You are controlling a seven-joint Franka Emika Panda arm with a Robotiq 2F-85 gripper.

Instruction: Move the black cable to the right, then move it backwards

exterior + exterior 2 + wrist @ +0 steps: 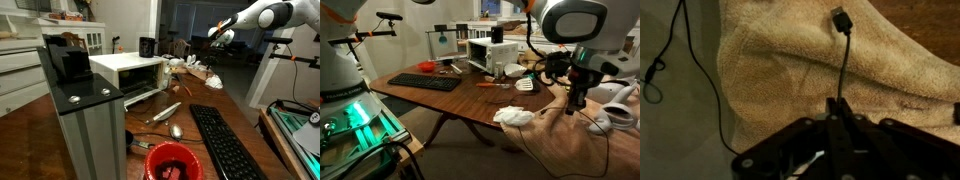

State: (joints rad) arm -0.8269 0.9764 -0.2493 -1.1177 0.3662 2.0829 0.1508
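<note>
At the bottom of the wrist view, the gripper [838,115] has its fingers pinched tight around the black cable [845,60]. The cable runs straight away from the fingertips to its plug [840,18], which sits over a beige towel [780,70]; whether the plug touches the cloth I cannot tell. A thin dark wire [682,12] curves along the towel's edge. In an exterior view the gripper [578,100] hangs above that towel [555,130] at the end of the wooden table [470,100], near a crumpled white cloth [515,115]. Well apart lie a keyboard [425,82] and a toaster oven [125,72].
</note>
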